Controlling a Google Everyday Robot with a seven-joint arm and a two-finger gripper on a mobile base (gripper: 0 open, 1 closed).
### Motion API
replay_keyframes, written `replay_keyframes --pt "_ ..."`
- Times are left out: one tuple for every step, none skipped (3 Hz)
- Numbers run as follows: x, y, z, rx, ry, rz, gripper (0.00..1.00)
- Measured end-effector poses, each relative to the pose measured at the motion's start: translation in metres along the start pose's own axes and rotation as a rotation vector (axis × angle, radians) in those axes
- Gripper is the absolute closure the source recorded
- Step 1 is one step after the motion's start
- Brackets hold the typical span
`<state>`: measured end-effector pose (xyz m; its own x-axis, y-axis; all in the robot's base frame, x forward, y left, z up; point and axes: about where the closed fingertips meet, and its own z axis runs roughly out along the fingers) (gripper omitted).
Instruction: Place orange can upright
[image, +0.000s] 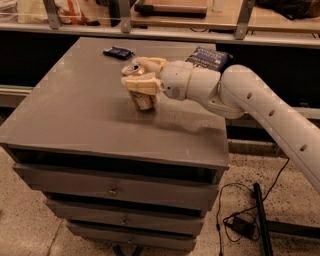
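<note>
Placement looks nearly done: your gripper (138, 75), over the middle of the surface (75, 115), has its jaws opening around the orange can (143, 100), upright and seemingly touching down. Next, finish opening gently and back away without tipping it.

Shiny orange can (143, 100) stands nearly upright on the tabletop (75, 112), the pincer (138, 74) opening around it.
</note>
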<state>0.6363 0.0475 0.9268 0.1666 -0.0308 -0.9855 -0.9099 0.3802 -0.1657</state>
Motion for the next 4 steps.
replay_keyframes --pt "-0.0007 0.0015 0.002 -0.004 -0.001 0.0 0.36" --pt "-0.0014 0.0032 0.004 -0.008 -0.002 -0.001 0.14" --pt "-0.0021 0.0048 0.0061 -0.012 -0.003 -0.001 0.0" --pt "-0.0025 0.0057 0.007 -0.016 -0.002 0.001 0.0"
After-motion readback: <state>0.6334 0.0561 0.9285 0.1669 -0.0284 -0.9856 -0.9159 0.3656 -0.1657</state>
